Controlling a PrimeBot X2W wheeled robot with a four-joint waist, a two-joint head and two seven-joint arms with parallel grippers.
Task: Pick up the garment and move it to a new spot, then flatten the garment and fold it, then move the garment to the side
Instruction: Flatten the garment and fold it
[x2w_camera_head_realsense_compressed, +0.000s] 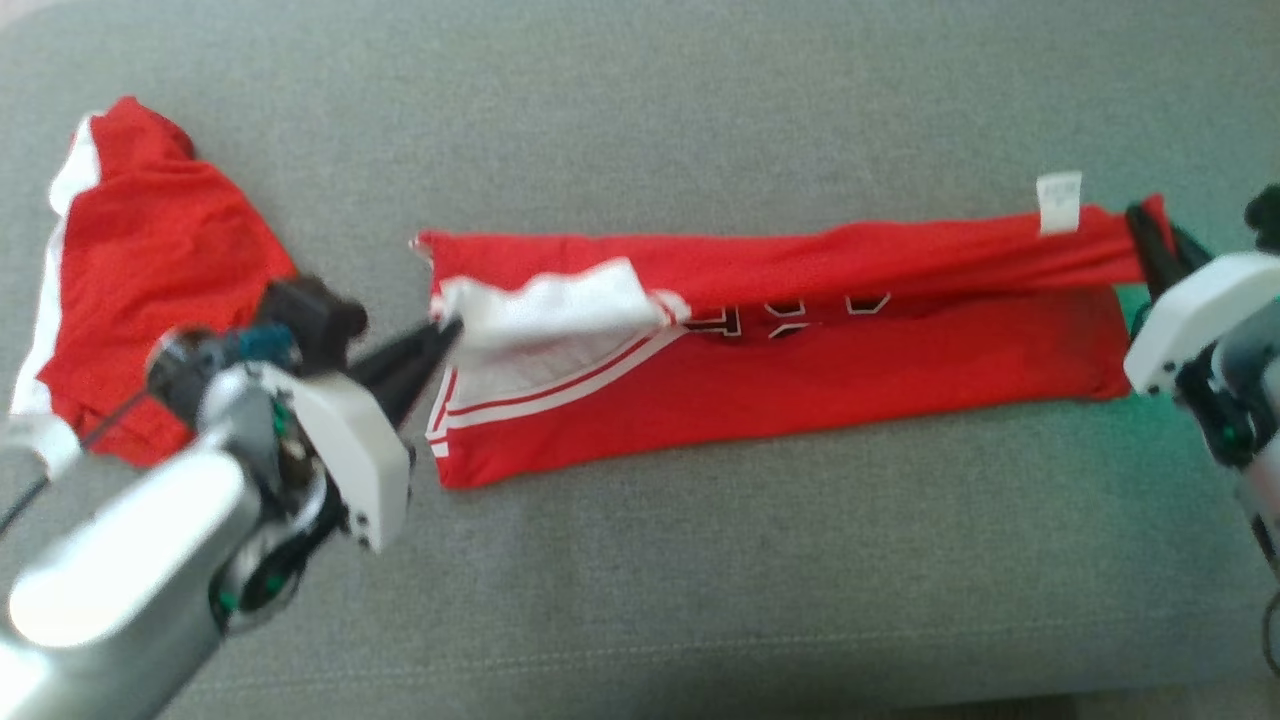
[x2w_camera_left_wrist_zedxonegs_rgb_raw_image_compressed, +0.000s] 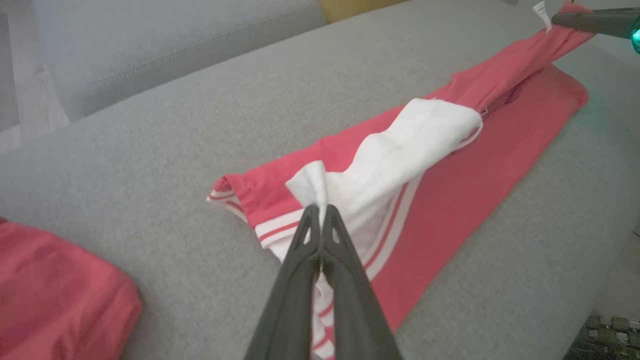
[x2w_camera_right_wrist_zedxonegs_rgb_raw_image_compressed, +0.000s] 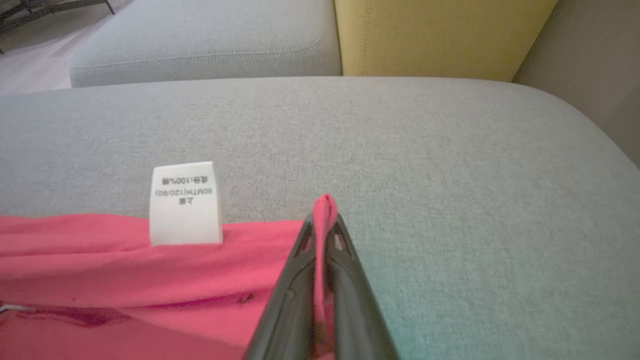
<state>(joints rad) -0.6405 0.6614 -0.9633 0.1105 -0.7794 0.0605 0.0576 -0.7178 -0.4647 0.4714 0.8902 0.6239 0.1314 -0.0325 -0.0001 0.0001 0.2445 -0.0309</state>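
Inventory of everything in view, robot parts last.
red jersey with white striped trim: 1, red/white, stretched across the cushion
white care label: 1, white, jersey's far edge, right end
second red-and-white garment: 1, red/white, cushion's left
grey fabric sofa cushion: 1, grey, under both garments
yellow upholstered cushion: 1, yellow, behind the grey cushion
left gripper: 1, dark, shut on jersey's white left corner
right gripper: 1, dark, shut on jersey's red right corner

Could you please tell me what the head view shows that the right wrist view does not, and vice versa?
Head view: left gripper shut on the red fabric jersey's white panel; another red-and-white garment at left. Right wrist view: yellow upholstered cushion; readable print on the white rectangular label. Both: grey fabric couch, jersey, label, right gripper shut on the jersey's corner.
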